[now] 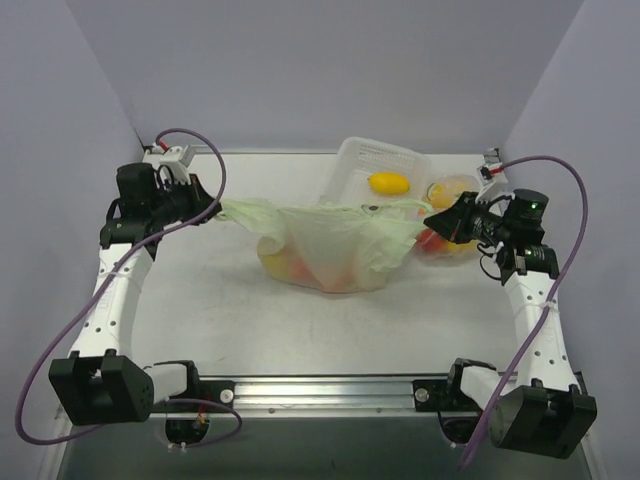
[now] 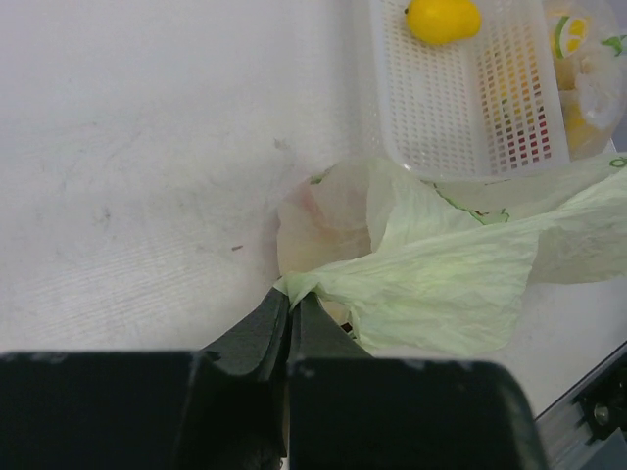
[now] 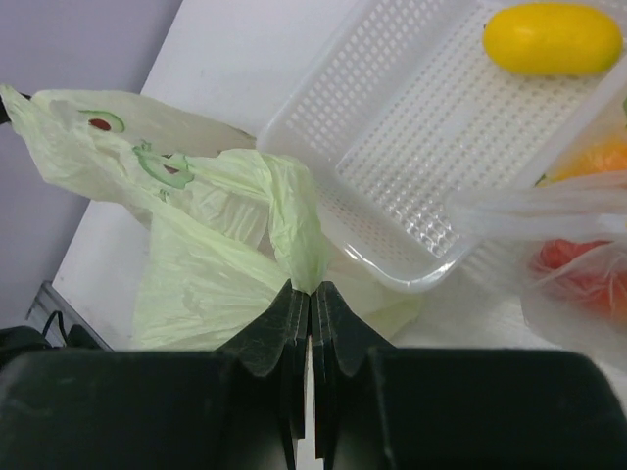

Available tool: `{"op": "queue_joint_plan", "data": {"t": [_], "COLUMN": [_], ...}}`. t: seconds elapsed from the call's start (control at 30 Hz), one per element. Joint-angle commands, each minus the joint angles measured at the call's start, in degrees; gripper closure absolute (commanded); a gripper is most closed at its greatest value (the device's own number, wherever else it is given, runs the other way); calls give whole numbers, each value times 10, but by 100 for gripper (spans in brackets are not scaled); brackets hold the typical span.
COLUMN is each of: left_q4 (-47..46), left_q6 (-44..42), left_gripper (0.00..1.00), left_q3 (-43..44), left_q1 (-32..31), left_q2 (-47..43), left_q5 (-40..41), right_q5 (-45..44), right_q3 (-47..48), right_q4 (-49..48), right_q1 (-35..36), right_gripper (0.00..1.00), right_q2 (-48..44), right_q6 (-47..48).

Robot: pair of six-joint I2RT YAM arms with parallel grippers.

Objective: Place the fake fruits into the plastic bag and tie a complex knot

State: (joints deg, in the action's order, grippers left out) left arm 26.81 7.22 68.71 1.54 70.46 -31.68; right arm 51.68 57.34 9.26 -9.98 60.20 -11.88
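Gripping one end each, we are stretching the plastic bag [image 1: 335,250] across the middle of the top view. The left gripper [image 2: 291,305] is clenched on bunched film at the bottom centre of its wrist view, and the right gripper [image 3: 312,294] is pinching a twisted neck the same way. We are judging the film thin and slippery, so pulling harder is risking a slip or a tear. Between the arms the bag is sagging on the table [image 1: 220,320], with some fake fruits [image 1: 283,266] showing orange through it; slackening could be letting them roll out. Farther back, a lemon [image 1: 389,183] is lying in the white basket [image 1: 352,158], so knotting now would be shutting it out. At the upper right a clear bag [image 1: 452,186] is holding more fruit.
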Motion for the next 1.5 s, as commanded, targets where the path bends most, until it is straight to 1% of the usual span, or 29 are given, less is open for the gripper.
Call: {"op": "queue_joint_plan", "data": {"t": [0.0,0.1,0.23,0.33,0.43,0.6,0.83,1.0,1.1,1.2,1.27,1.33,1.37,1.43,1.47], "left_q4": [20,17,13,11,-4,-11,-24,-25,-17,4,14,15,18,32,37], "left_q6": [31,34,18,8,1,-7,-10,-10,-11,-26,-48,-68,-69,-114,-121], "left_gripper": [100,100,100,100,100,100,100,100,100,100,100,100,100,87,73], "left_q3": [-35,-99,-125,-133,-144,-149,-164,-165,-157,-135,-116,-104,-96,-66,-48], "left_q1": [24,24,25,26,26,26,25,25,25,27,28,28,28,27,27], "left_q2": [-12,-13,23,50,79,129,180,206,215,200,164,113,96,55,44], "left_q5": [-16,5,14,32,53,69,81,116,135,117,56,23,-18,-54,-79], "right_q5": [-21,-33,-62,-96,-134,-175,-231,-278,-308,-309,-296,-274,-249,-217,-194], "right_q3": [-44,-85,-117,-120,-115,-94,-77,-58,-42,-20,-6,4,8,22,30], "right_q4": [-4,-4,1,4,13,35,44,52,59,79,90,95,97,101,103], "right_q1": [-1,2,6,7,7,8,42,79,90,90,90,90,90,93,94], "right_gripper": [100,100,100,100,100,100,100,100,100,100,100,100,100,100,100], "right_q2": [-15,-6,24,58,104,177,228,267,283,272,251,208,192,148,123], "right_q6": [48,52,72,86,101,114,134,136,137,142,149,151,151,152,150]}}
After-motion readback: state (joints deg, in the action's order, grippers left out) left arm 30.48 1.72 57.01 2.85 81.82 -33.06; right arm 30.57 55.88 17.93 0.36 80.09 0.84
